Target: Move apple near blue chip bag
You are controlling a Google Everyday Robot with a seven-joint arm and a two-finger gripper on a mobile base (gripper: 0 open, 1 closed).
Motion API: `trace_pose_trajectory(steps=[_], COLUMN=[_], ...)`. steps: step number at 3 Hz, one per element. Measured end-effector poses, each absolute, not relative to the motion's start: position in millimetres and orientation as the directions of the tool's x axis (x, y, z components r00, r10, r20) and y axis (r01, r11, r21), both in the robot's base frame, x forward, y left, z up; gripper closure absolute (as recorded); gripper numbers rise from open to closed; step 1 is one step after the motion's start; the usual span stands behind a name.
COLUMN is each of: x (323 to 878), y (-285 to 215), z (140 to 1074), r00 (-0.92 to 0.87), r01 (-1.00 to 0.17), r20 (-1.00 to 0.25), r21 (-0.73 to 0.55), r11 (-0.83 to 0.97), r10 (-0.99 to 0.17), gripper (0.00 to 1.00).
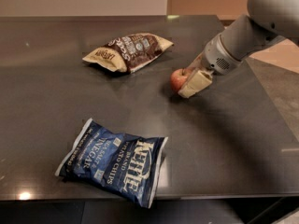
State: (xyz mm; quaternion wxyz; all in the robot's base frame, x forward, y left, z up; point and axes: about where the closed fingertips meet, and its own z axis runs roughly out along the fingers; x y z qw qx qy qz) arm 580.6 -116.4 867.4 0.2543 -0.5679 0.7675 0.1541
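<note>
The small red apple (178,79) with yellowish patches sits just above the dark table (224,134), right of centre. My gripper (188,80) reaches in from the upper right and is shut on the apple, its pale fingers (196,82) covering the apple's right side. The blue chip bag (114,161) with white "Kettle" lettering lies flat near the table's front edge, well to the left of and below the apple.
A brown and tan chip bag (128,51) lies at the back, left of the apple. The table's front edge (187,194) runs just below the blue bag. The arm (252,27) spans the upper right corner.
</note>
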Motion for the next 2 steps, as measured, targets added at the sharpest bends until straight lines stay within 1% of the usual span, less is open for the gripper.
trace_pose_trajectory(steps=[2], x=[534], y=[-74], z=[870], r00=[-0.066], r01=[-0.993], r20=[-0.589], r21=[-0.041], r11=[0.111], r10=[-0.805], gripper=[1.0])
